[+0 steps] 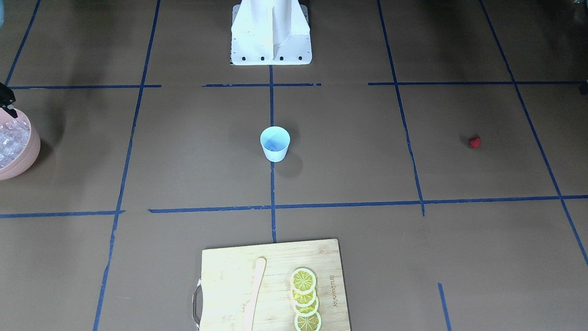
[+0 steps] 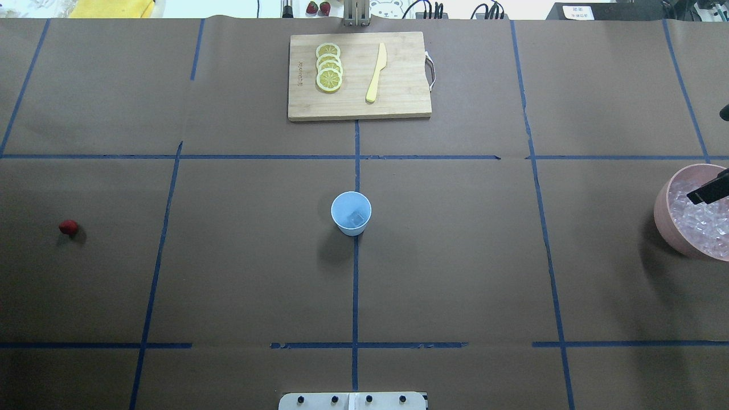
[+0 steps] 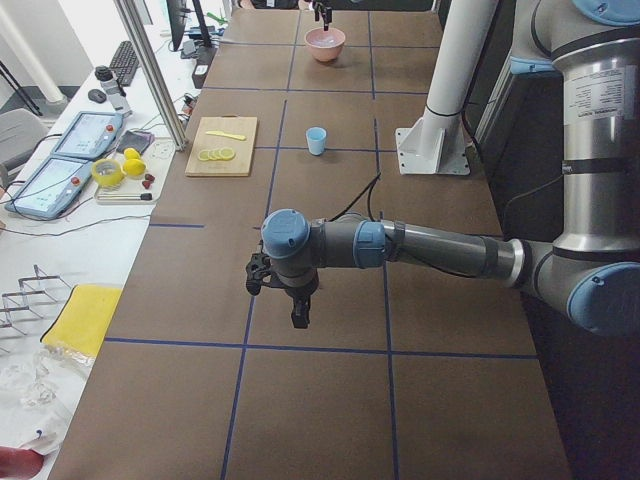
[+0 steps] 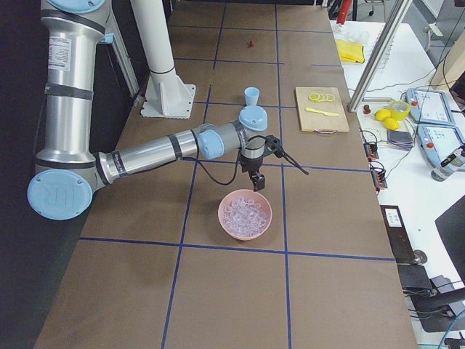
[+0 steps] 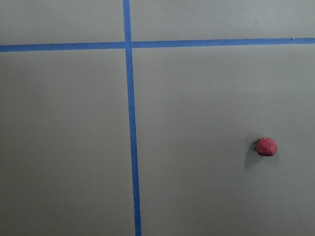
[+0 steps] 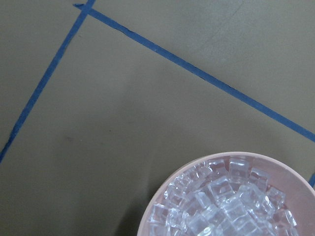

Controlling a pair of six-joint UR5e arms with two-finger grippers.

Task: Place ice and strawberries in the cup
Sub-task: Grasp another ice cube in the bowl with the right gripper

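The pale blue cup (image 2: 351,212) stands upright at the table's middle, with one clear cube of ice (image 2: 357,218) in it. More ice (image 6: 226,196) fills a pink bowl (image 2: 663,219) at the right edge. My right gripper (image 4: 256,183) hangs just above the bowl's rim, and only a dark tip (image 2: 709,191) of it shows from overhead; I cannot tell if it is open or shut. A red strawberry (image 2: 68,228) lies alone at the far left and also shows in the left wrist view (image 5: 266,146). My left gripper (image 3: 300,318) hovers over that end; I cannot tell its state.
A wooden cutting board (image 2: 398,105) with several lemon slices (image 2: 329,67) and a pale knife (image 2: 376,73) lies at the far edge from the robot. The white robot base (image 1: 271,34) stands behind the cup. Blue tape lines grid the brown table.
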